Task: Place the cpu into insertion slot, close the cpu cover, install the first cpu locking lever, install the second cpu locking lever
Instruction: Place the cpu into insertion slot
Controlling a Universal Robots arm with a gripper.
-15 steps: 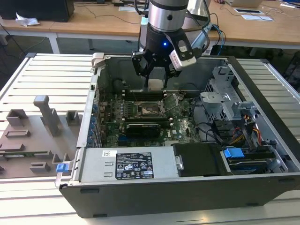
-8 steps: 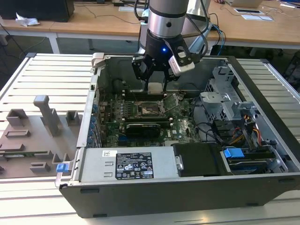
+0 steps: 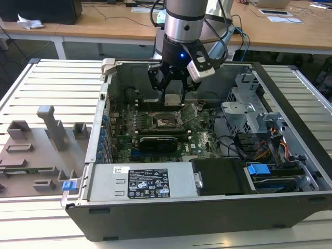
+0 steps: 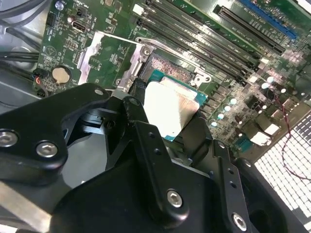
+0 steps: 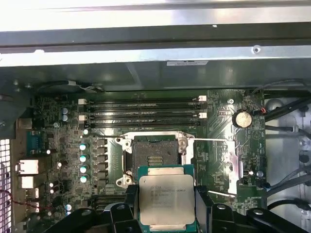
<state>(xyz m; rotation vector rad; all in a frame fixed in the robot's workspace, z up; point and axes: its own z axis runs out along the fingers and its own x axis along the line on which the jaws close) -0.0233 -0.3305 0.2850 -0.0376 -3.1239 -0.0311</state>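
Note:
My gripper [image 3: 173, 89] is shut on the cpu [image 5: 166, 199], a flat square chip with a silvery top and a green edge, pinched by two opposite sides. It hangs inside the open computer case, a little above the board and just to one side of the insertion slot [image 5: 155, 153]. In the second wrist view the cpu [image 4: 167, 104] partly overlaps the insertion slot [image 4: 167, 68]. The slot is a dark, bare square recess with a metal rim. The cpu cover [image 5: 234, 167], a thin silvery frame, lies flipped open on the board beside the slot; its frame [image 4: 86, 53] shows green board through the window.
Long black memory slots [image 5: 146, 114] run beside the socket, close to the case's rear wall [image 3: 129, 78]. A black card [image 3: 161, 141], the power supply [image 3: 145, 181] and a drive cage [image 3: 249, 111] crowd the case. A grey fixture tray [image 3: 36, 150] lies at the exterior view's left.

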